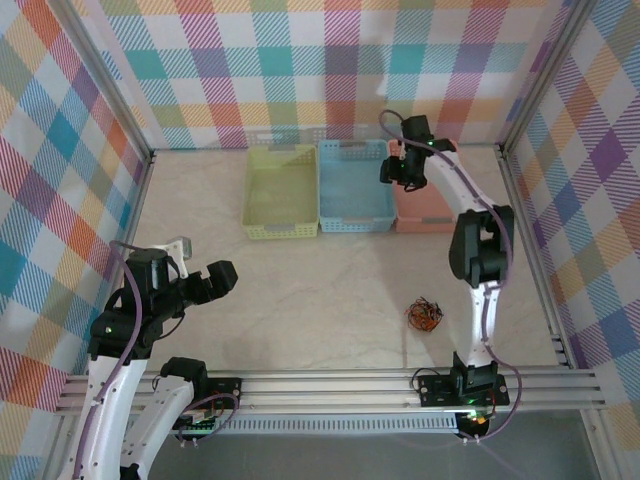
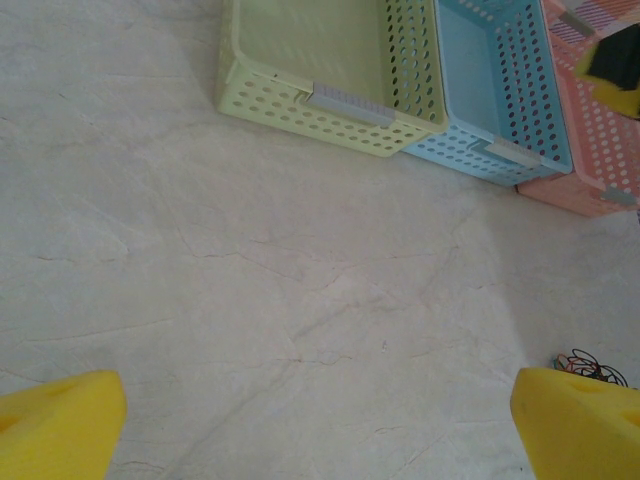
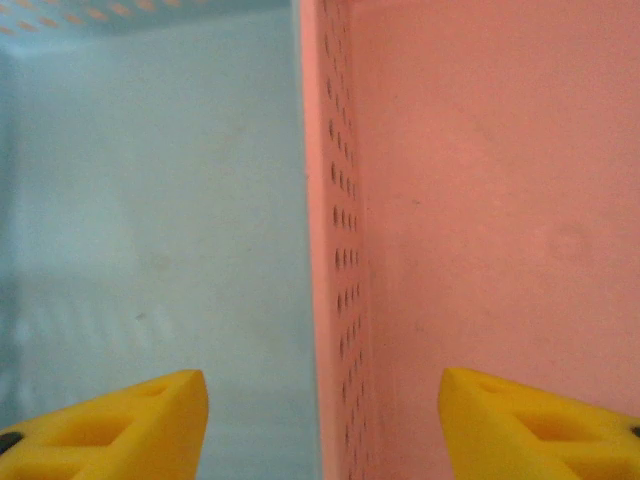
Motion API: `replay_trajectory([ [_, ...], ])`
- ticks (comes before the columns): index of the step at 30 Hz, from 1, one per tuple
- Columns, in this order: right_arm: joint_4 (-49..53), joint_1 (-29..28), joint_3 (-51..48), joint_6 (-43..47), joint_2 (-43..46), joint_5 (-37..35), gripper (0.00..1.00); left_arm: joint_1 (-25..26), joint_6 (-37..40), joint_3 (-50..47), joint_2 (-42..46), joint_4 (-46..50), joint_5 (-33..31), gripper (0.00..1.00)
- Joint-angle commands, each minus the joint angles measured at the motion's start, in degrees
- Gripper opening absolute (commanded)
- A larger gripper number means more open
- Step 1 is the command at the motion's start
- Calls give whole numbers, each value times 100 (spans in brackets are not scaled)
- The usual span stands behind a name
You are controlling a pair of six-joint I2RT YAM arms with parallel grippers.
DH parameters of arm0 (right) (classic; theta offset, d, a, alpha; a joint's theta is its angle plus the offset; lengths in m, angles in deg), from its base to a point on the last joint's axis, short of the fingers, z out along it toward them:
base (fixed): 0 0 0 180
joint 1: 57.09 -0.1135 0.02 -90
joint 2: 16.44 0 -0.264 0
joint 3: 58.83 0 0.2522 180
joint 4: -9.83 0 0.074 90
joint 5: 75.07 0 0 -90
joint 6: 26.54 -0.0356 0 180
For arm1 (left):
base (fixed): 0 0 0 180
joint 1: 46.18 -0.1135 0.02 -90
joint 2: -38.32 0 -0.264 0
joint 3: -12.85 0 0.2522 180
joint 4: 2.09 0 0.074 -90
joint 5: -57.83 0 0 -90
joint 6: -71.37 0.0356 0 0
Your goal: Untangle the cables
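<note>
Along the upper middle of your overhead view three perforated baskets stand side by side, touching: a green basket point(image 1: 280, 232) on the left, a blue basket point(image 1: 355, 224) in the middle and a pink basket point(image 1: 411, 216) on the right. From the left wrist you see the plain floors of the green and blue ones. From the right wrist you see the smooth floors of blue and pink on either side of the pink basket's holed wall. Your right gripper point(image 1: 398, 168) hangs over that shared edge, its yellow fingers point(image 3: 110, 425) spread apart and gripping nothing. Your left gripper point(image 1: 221, 278), at the lower left, stands wide apart too, with only table between its tips. The cables point(image 1: 423, 314) lie in a small tangled heap on the pale marbled table point(image 1: 300, 320), lower right of centre, well apart from the baskets and both grippers. Bright plaid walls point(image 1: 300, 70) close in the table, and a metal rail point(image 1: 350, 385) runs along the bottom.
</note>
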Motion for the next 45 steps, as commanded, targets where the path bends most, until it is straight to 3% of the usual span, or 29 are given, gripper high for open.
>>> replay_trajectory([
  [1,480,-34,-429,-352,1283,-1,67,-40,-12,-46,86,-35,-16,98],
  [4,920,-33,-1210,-790,2168,238,68,-45,-10,-51,108,-33,-5,99],
  [8,712,-43,-3060,-1143,3526,605,66,-38,-9,-36,128,-42,18,99],
  [15,1307,-61,-4888,-1424,4751,590,69,-32,2,-51,207,-61,47,99],
  [21,1539,-122,-5857,-1667,5534,413,67,-37,-9,-60,320,-53,-13,99],
  [26,1870,-619,-5833,-1997,5364,29,64,-32,-7,-60,317,-61,21,100],
  [35,2126,-1039,-5866,-2529,4676,-720,67,2,-14,-51,374,-39,-53,100],
  [39,1721,-1146,-6168,-2566,4457,-313,67,-2,-7,-56,357,-52,4,100],
  [42,1615,-1186,-6268,-2635,4275,-330,63,10,-4,-59,357,-52,14,100],
  [45,1562,-1203,-6275,-2588,4077,-385,49,14,-8,-60,367,-52,6,100],
])
